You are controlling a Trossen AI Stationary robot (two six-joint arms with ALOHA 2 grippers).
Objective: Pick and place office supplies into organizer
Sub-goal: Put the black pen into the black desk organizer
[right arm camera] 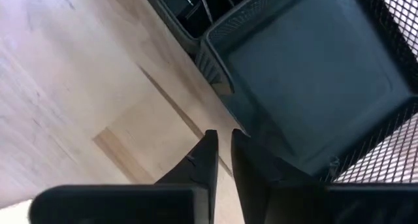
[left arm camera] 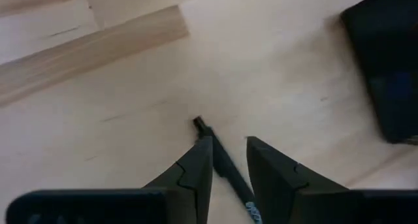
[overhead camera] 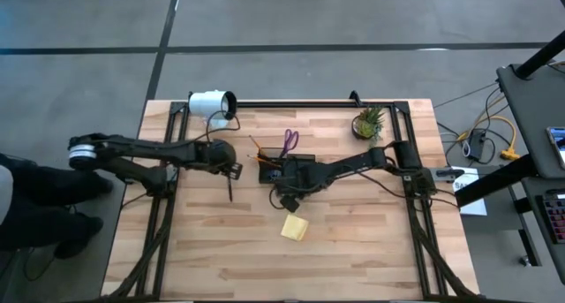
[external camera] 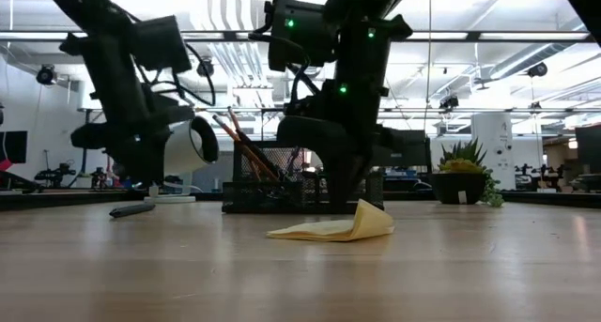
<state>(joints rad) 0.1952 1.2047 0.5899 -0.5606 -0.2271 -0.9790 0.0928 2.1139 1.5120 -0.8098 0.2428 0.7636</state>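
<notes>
Yellow sticky-note pad [external camera: 336, 229] lies nearest, on the bare table [overhead camera: 221, 259], one edge curled up: light, soft paper that would buckle if pinched hard, best taken by the raised edge. Behind it sits the organizer [external camera: 272, 191], a dark mesh tray holding orange pencils [external camera: 246, 145], with purple scissors [overhead camera: 290, 141] at its far side. The right tool [right arm camera: 222, 149] hangs just beside the organizer's near wall, its fingers nearly closed with only a thin gap, holding nothing. The left tool [left arm camera: 228, 160] is low over the table to the organizer's left, fingers parted and straddling a dark pen [left arm camera: 210, 142] without gripping it. That pen looks thin, stiff, smooth and likely to roll; a grasp across mid-barrel seems safest.
</notes>
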